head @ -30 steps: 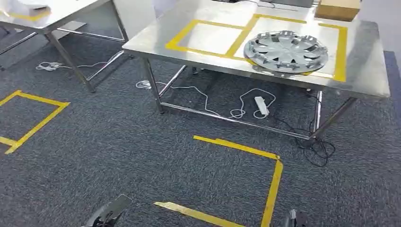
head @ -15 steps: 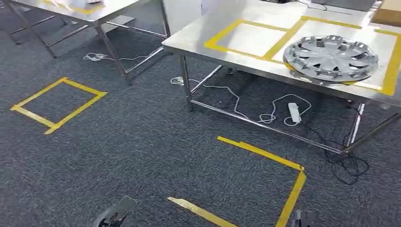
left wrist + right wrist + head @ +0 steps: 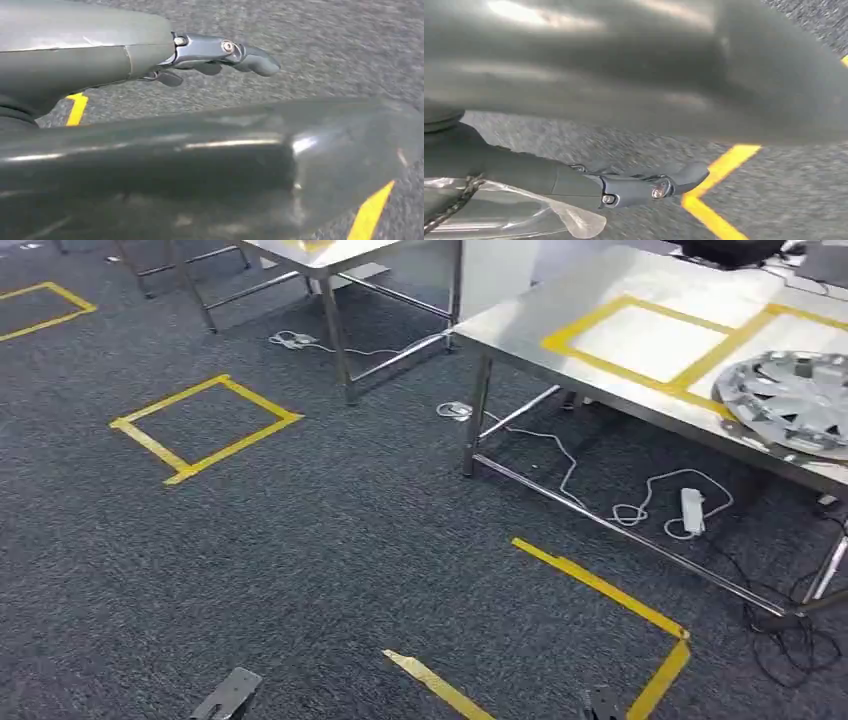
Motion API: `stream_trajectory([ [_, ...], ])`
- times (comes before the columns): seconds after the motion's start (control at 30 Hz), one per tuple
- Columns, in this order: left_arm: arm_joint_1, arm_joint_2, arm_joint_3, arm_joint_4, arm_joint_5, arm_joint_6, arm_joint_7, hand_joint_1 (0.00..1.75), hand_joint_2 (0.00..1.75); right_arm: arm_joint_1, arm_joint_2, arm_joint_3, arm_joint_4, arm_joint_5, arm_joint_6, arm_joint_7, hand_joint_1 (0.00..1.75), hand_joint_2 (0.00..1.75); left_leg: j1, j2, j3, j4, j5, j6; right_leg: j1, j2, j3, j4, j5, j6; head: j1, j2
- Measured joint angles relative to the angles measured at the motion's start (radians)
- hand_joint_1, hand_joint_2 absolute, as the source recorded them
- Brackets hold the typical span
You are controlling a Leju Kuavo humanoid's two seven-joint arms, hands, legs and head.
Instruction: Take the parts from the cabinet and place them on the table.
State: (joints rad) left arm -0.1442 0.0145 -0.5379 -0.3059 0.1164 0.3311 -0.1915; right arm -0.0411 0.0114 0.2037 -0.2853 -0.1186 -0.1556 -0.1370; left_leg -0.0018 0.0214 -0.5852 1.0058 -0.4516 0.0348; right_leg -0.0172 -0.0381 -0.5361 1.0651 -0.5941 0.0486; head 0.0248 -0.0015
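A silver wheel cover [image 3: 795, 400] lies on the steel table [image 3: 540, 315] at the right edge of the head view, partly cut off, inside a yellow tape box. Beside it an empty tape box [image 3: 645, 340] marks the tabletop. My left hand [image 3: 228, 698] hangs low over the carpet at the bottom of the head view; in the left wrist view its fingers [image 3: 220, 52] stretch out straight and hold nothing. My right hand [image 3: 600, 705] hangs at the bottom right; its fingers [image 3: 649, 185] also lie straight over the carpet with nothing in them.
A second steel table [image 3: 330, 255] stands at the back. Yellow tape squares [image 3: 205, 428] and a tape corner [image 3: 600, 585] mark the grey carpet. A white power strip [image 3: 692, 512] and loose cables lie under the near table.
The whole view has swung to the left: the table and wheel cover have slid to the right edge, and more carpet and tape squares show on the left. Both hands still hang.
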Motion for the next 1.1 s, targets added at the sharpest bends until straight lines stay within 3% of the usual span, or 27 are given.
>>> stream_trajectory([
  [0.07, -0.002, 0.0, 0.003, 0.0, 0.001, -0.003, 0.0, 0.0, 0.0, 0.005, -0.009, 0.012, 0.007, 0.001, -0.001, -0.003, 0.0, 0.0, -0.003, -0.025, -0.002, 0.0, 0.0, 0.008, 0.0, 0.033, -0.083, 0.17, -0.073, -0.001, 0.0, 0.0],
  [0.1, 0.001, 0.0, 0.003, 0.0, 0.001, -0.005, 0.0, 0.0, 0.0, 0.009, -0.012, 0.017, 0.01, 0.001, -0.001, -0.003, 0.0, 0.0, -0.005, -0.041, -0.002, 0.001, 0.0, 0.009, 0.001, 0.036, -0.122, 0.243, -0.091, -0.001, 0.002, 0.0],
  [0.13, 0.005, 0.0, 0.003, 0.0, 0.001, -0.006, 0.0, 0.0, 0.0, 0.011, -0.016, 0.021, 0.012, 0.001, -0.002, -0.002, 0.0, 0.0, -0.006, -0.056, -0.001, 0.001, 0.0, 0.009, 0.002, 0.037, -0.137, 0.257, -0.079, -0.003, 0.001, 0.0],
  [0.17, 0.007, -0.001, 0.004, 0.001, 0.002, -0.007, 0.0, 0.0, 0.0, 0.011, -0.017, 0.024, 0.014, 0.001, -0.002, -0.003, 0.0, 0.0, -0.006, -0.068, 0.0, 0.002, 0.0, 0.009, 0.002, 0.037, -0.132, 0.231, -0.048, -0.005, 0.002, 0.0],
  [0.2, 0.008, -0.001, 0.004, 0.001, 0.002, -0.007, 0.0, 0.0, 0.0, 0.01, -0.02, 0.027, 0.014, 0.001, -0.002, -0.003, 0.0, 0.0, -0.006, -0.085, 0.001, 0.004, 0.0, 0.008, 0.002, 0.041, -0.105, 0.157, 0.006, -0.007, 0.001, 0.0],
  [0.23, 0.007, -0.001, 0.004, 0.001, -0.003, -0.009, 0.0, 0.0, 0.0, 0.009, -0.023, 0.03, 0.014, 0.003, -0.002, -0.008, 0.0, 0.0, -0.005, -0.099, 0.002, 0.007, -0.001, 0.007, 0.001, 0.055, -0.064, 0.058, 0.062, -0.01, 0.002, 0.0],
  [0.27, 0.006, -0.001, 0.004, 0.001, -0.008, -0.012, 0.0, 0.0, 0.0, 0.008, -0.025, 0.033, 0.014, 0.005, -0.003, -0.015, 0.0, 0.0, -0.005, -0.111, 0.0, 0.01, -0.003, 0.003, -0.002, 0.092, -0.03, -0.023, 0.095, -0.013, 0.002, 0.0],
  [0.3, 0.004, -0.001, 0.004, 0.001, -0.013, -0.014, 0.0, 0.0, 0.0, 0.007, -0.027, 0.038, 0.016, 0.007, -0.003, -0.02, 0.0, 0.0, -0.011, -0.121, -0.006, 0.017, -0.006, -0.003, -0.008, 0.129, -0.017, -0.052, 0.078, -0.014, 0.0, 0.0],
  [0.4, 0.008, -0.001, 0.002, 0.001, -0.025, -0.027, -0.003, 0.0, 0.0, -0.005, -0.031, 0.052, 0.014, 0.02, -0.003, -0.043, 0.0, 0.0, -0.001, -0.152, -0.017, 0.014, 0.006, -0.022, -0.001, 0.102, -0.01, -0.052, 0.082, -0.023, 0.0, 0.0],
  [0.43, 0.01, 0.002, -0.003, 0.001, -0.032, -0.031, -0.004, 0.0, 0.0, -0.013, -0.032, 0.059, 0.012, 0.029, 0.001, -0.047, 0.0, 0.0, -0.003, -0.162, -0.021, 0.015, 0.005, -0.027, -0.007, 0.092, -0.007, -0.059, 0.087, -0.03, 0.0, 0.0],
  [0.47, 0.012, 0.003, -0.007, 0.001, -0.035, -0.035, -0.005, 0.0, 0.0, -0.024, -0.033, 0.068, 0.007, 0.039, 0.003, -0.047, 0.0, 0.0, -0.005, -0.127, -0.022, 0.028, -0.006, -0.03, -0.01, 0.076, -0.004, -0.063, 0.09, -0.037, 0.0, 0.0],
  [0.5, 0.009, 0.0, -0.014, 0.001, -0.038, -0.039, -0.006, 0.0, 0.0, -0.034, -0.039, 0.077, 0.005, 0.051, 0.006, -0.046, 0.0, 0.0, -0.007, -0.077, -0.041, 0.069, -0.034, -0.036, -0.01, 0.067, -0.001, -0.065, 0.088, -0.044, -0.013, 0.0],
  [0.53, 0.003, -0.001, -0.016, 0.001, -0.04, -0.043, -0.006, 0.0, 0.0, -0.043, -0.042, 0.087, 0.004, 0.066, 0.01, -0.04, 0.0, 0.0, -0.004, -0.052, -0.071, 0.137, -0.07, -0.042, -0.007, 0.053, 0.0, -0.065, 0.088, -0.046, -0.016, 0.0],
  [0.6, -0.002, -0.004, -0.023, 0.001, -0.04, -0.05, -0.003, 0.0, 0.0, -0.052, -0.05, 0.115, 0.004, 0.089, 0.018, -0.03, 0.0, 0.0, 0.005, -0.032, -0.149, 0.299, -0.137, -0.05, -0.003, 0.02, 0.001, -0.064, 0.084, -0.048, -0.014, 0.0],
  [0.63, 0.0, -0.004, -0.025, 0.001, -0.04, -0.053, -0.003, 0.0, 0.0, -0.055, -0.051, 0.125, 0.004, 0.094, 0.018, -0.026, 0.0, 0.0, 0.007, -0.029, -0.165, 0.333, -0.14, -0.053, -0.003, 0.006, 0.003, -0.064, 0.083, -0.048, -0.015, 0.0],
  [0.67, 0.003, -0.004, -0.028, 0.001, -0.04, -0.053, -0.003, 0.0, 0.0, -0.057, -0.052, 0.13, 0.004, 0.095, 0.018, -0.026, 0.0, 0.0, 0.009, -0.028, -0.157, 0.319, -0.121, -0.054, -0.003, -0.006, 0.005, -0.064, 0.081, -0.047, -0.015, 0.0],
  [0.7, 0.003, -0.004, -0.03, 0.001, -0.039, -0.053, -0.002, 0.0, 0.0, -0.06, -0.052, 0.137, 0.003, 0.097, 0.018, -0.025, 0.0, 0.0, 0.009, -0.025, -0.128, 0.261, -0.082, -0.053, -0.003, -0.019, 0.008, -0.064, 0.078, -0.045, -0.016, 0.0],
  [0.73, 0.003, -0.004, -0.03, 0.001, -0.039, -0.053, -0.002, 0.0, 0.0, -0.062, -0.052, 0.144, 0.002, 0.099, 0.018, -0.025, 0.0, 0.0, 0.009, -0.015, -0.079, 0.167, -0.034, -0.05, -0.003, -0.031, 0.013, -0.064, 0.076, -0.042, -0.015, 0.0],
  [0.77, 0.001, -0.004, -0.031, 0.001, -0.039, -0.054, -0.002, 0.0, 0.0, -0.063, -0.052, 0.148, -0.001, 0.098, 0.018, -0.025, 0.0, 0.0, 0.007, 0.015, -0.028, 0.069, 0.008, -0.044, -0.002, -0.043, 0.019, -0.064, 0.071, -0.039, -0.015, 0.0],
  [0.8, -0.002, -0.004, -0.031, 0.001, -0.038, -0.055, -0.002, 0.0, 0.0, -0.065, -0.053, 0.152, -0.002, 0.098, 0.018, -0.025, 0.0, 0.0, -0.007, 0.066, -0.006, 0.03, -0.01, -0.04, 0.002, -0.053, 0.021, -0.065, 0.068, -0.034, -0.015, 0.0],
  [0.83, -0.006, -0.005, -0.033, 0.001, -0.038, -0.057, -0.002, 0.0, 0.0, -0.066, -0.055, 0.156, -0.002, 0.099, 0.018, -0.023, 0.0, 0.0, -0.01, 0.06, -0.009, 0.02, -0.008, -0.029, 0.007, -0.063, 0.018, -0.063, 0.064, -0.026, -0.016, 0.0],
  [0.93, 0.004, -0.002, -0.039, 0.001, -0.034, -0.066, 0.003, 0.0, 0.0, -0.066, -0.059, 0.166, -0.002, 0.097, 0.026, -0.013, 0.0, 0.0, -0.016, 0.026, -0.015, 0.016, -0.009, -0.015, 0.006, -0.098, 0.031, -0.072, 0.06, -0.012, -0.016, 0.0],
  [0.97, 0.005, -0.002, -0.04, 0.001, -0.033, -0.073, 0.006, 0.0, 0.0, -0.065, -0.059, 0.17, -0.003, 0.094, 0.029, -0.013, 0.0, 0.0, -0.007, 0.014, -0.005, 0.003, -0.001, -0.004, 0.003, -0.099, 0.029, -0.072, 0.051, -0.005, -0.015, 0.0],
  [1.0, 0.005, -0.004, -0.041, 0.001, -0.032, -0.076, 0.007, 0.0, 0.0, -0.065, -0.064, 0.171, -0.002, 0.094, 0.031, -0.013, 0.0, 0.0, -0.005, 0.005, 0.0, -0.001, 0.0, 0.001, 0.001, -0.037, 0.02, -0.044, 0.029, -0.003, -0.007, 0.0],
  [1.03, 0.001, -0.003, -0.042, 0.001, -0.032, -0.08, 0.012, 0.0, 0.0, -0.063, -0.064, 0.172, -0.002, 0.093, 0.034, -0.013, 0.0, 0.0, -0.005, -0.006, -0.001, -0.001, 0.001, 0.007, 0.0, 0.005, -0.009, 0.019, -0.006, -0.004, -0.006, 0.0],
  [1.07, -0.002, -0.002, -0.044, 0.001, -0.032, -0.084, 0.012, 0.0, 0.0, -0.059, -0.064, 0.175, -0.001, 0.093, 0.035, -0.011, 0.0, 0.0, -0.005, -0.021, -0.002, 0.0, 0.001, 0.01, 0.0, 0.027, -0.056, 0.116, -0.047, -0.003, -0.003, 0.0],
  [1.1, -0.001, -0.003, -0.046, 0.001, -0.032, -0.087, 0.012, 0.0, 0.0, -0.055, -0.065, 0.177, 0.0, 0.092, 0.035, -0.01, 0.0, 0.0, -0.007, -0.035, -0.002, 0.0, 0.0, 0.012, 0.0, 0.035, -0.104, 0.204, -0.078, -0.003, -0.004, 0.0],
])
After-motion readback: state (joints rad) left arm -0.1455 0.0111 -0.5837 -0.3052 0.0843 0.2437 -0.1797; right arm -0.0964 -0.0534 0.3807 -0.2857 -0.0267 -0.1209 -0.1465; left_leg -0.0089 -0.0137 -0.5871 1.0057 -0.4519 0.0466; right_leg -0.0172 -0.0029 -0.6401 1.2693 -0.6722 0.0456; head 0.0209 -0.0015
